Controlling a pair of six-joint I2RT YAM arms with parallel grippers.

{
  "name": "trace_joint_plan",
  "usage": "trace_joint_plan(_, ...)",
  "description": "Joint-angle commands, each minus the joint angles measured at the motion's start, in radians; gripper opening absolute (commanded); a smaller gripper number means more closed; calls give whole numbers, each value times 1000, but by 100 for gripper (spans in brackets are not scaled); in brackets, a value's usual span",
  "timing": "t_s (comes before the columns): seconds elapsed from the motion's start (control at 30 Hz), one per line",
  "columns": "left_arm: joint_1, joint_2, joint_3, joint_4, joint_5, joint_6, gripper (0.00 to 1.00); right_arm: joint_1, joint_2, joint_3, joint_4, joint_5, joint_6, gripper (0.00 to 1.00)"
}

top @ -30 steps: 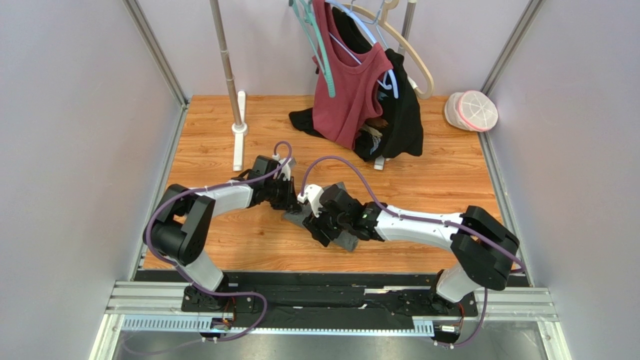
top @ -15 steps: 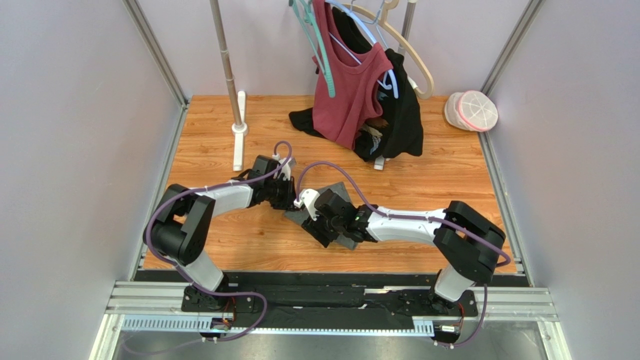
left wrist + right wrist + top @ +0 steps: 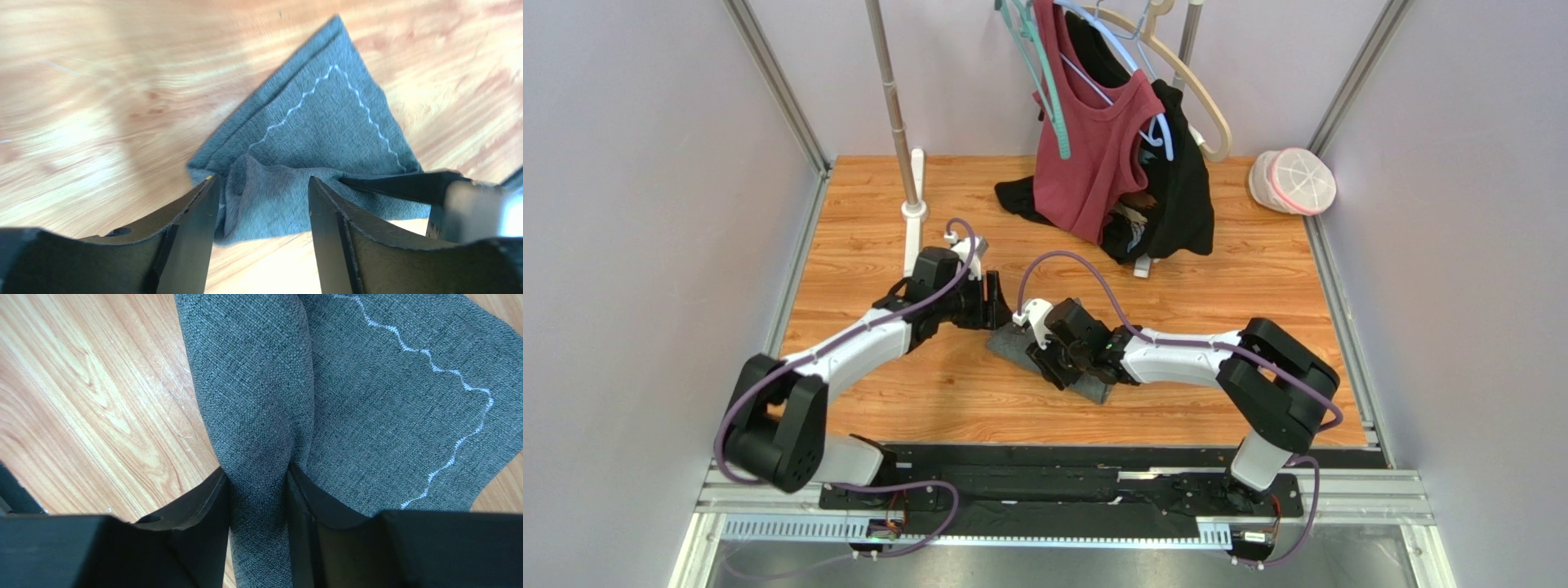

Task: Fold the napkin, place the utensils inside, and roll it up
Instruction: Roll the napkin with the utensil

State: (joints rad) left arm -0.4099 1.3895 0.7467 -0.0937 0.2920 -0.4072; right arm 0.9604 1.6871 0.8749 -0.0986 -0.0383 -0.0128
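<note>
The dark grey napkin [image 3: 1011,348] lies mid-table, partly rolled, with a white zigzag stitch line on its flat part [image 3: 325,122]. My right gripper [image 3: 258,474] is shut on the rolled ridge of the napkin [image 3: 258,398], one finger on each side of it. Just left of the cloth, my left gripper [image 3: 261,180] stands open. Its fingertips frame the near end of the roll without touching it. In the left wrist view one right finger [image 3: 405,184] reaches in over the cloth. In the top view the left gripper [image 3: 995,301] and right gripper [image 3: 1053,355] sit close together. The utensils are hidden.
A maroon top [image 3: 1093,135] and a black garment [image 3: 1182,184] hang from a rack at the back. A white pole base [image 3: 913,211] stands back left and a white mesh cap [image 3: 1292,180] lies back right. Purple cables loop over both arms.
My left gripper has opened, let go of the napkin and moved up. The right gripper has closed on the rolled ridge.
</note>
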Motion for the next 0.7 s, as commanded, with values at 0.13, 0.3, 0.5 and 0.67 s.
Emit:
trace_joint_plan(0.13, 3, -184, -122, 61, -88, 2, 65, -72, 45, -4, -32, -326, 69, 34)
trace_joint_plan(0.3, 5, -214, -181, 88, -68, -2, 65, -121, 75, 24, -32, -480, 100, 34)
trace_joint_plan(0.5, 5, -239, -230, 123, -59, -19, 65, -181, 138, 61, -36, -627, 151, 34)
trace_joint_plan(0.67, 5, -242, -251, 144, -50, -22, 65, -222, 174, 85, -44, -686, 174, 34)
